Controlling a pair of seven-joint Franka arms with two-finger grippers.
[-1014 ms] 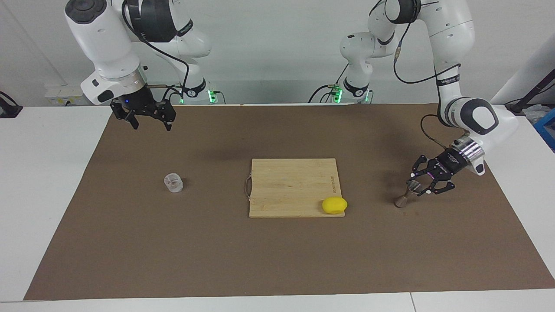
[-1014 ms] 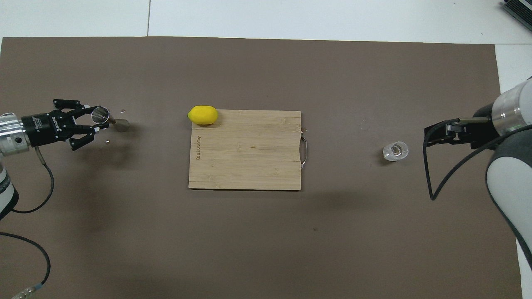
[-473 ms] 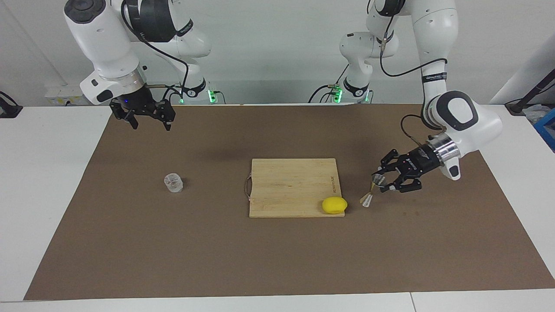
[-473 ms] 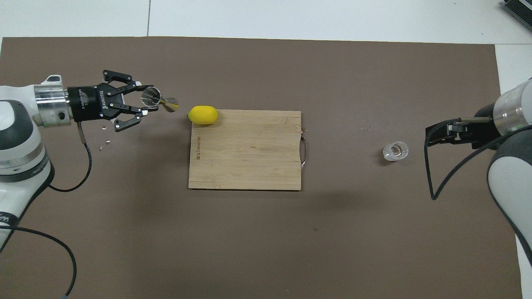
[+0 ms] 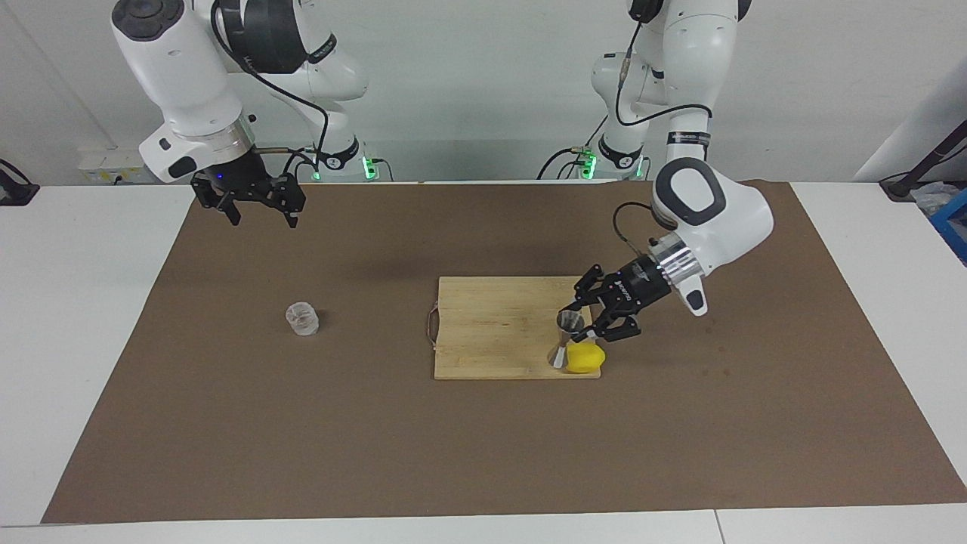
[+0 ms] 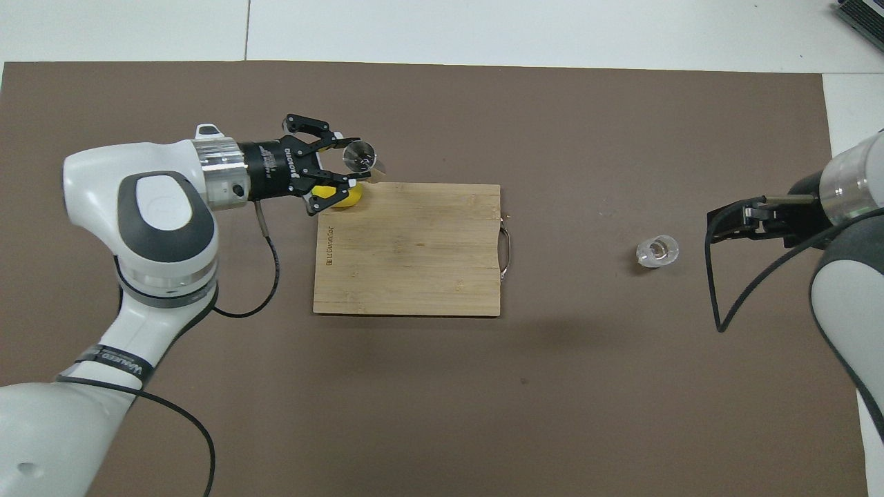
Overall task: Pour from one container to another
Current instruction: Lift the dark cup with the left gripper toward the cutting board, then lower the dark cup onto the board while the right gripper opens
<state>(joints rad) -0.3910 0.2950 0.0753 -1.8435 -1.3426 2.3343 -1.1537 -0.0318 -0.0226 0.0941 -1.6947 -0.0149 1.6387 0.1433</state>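
While the left pincer [image 5: 578, 323] holds the jigger [image 5: 568, 326] tilted over the lemon [image 5: 585, 358], it could bump it.

A brown mat [image 5: 483, 453] [image 6: 442, 414] covered most of the white table [image 5: 83, 302] [image 6: 483, 27], leaving bare strips along the table's edges. A wooden board [image 5: 498, 325] [image 6: 407, 255] lay flat at the middle of the mat, its metal handle [image 5: 432, 326] [image 6: 507, 254] on the edge toward the right arm's end. A lemon [image 5: 585, 361] [image 6: 345, 198] sat on the board's corner farthest from the robots, toward the left arm's end, slightly overhanging the edge.
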